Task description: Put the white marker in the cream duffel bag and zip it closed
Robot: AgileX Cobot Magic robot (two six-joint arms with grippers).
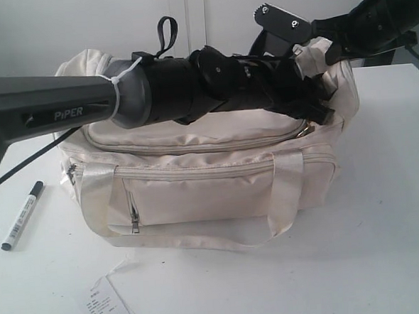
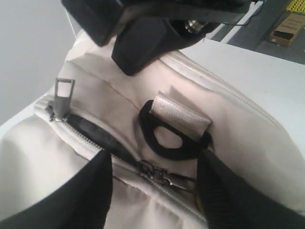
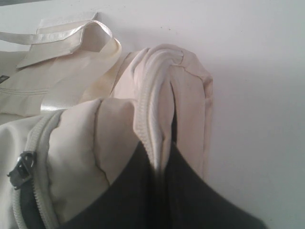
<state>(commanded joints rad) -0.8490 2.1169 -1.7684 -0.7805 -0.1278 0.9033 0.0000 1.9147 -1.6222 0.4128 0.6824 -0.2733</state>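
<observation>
- The white marker (image 1: 22, 215) is lying flat on the surface (image 1: 386, 246), outside the cream duffel bag (image 1: 219, 192) and near its left end in the exterior view, black cap pointing away from the camera.
- The bag is sitting upright in the middle of the surface, front pocket facing the exterior camera and one webbing handle drooping down its front.
- The left arm (image 1: 64, 105) is reaching across the top of the bag from the left, bringing the left end effector (image 2: 155, 160) over the bag's right end.
- The left end effector is standing released: its two dark fingers (image 2: 81, 195) are spread apart, straddling the top zipper, with the zipper slider (image 2: 157, 172) lying between them.
- Whether either finger is touching the slider cannot be told.
- A dark gap is showing along the zipper between that slider and a second metal pull (image 2: 62, 109) farther along the track.
- A black strap ring (image 2: 148, 132) on a cream webbing tab (image 2: 178, 114) is lying just beside the slider.
- The right end effector (image 3: 157, 164) is clenched on a raised fold of cream fabric at the bag's right end, pinching it between both fingers.
- A paper tag (image 1: 109, 312) with a barcode is lying on the surface in front of the bag, apart from the marker.
</observation>
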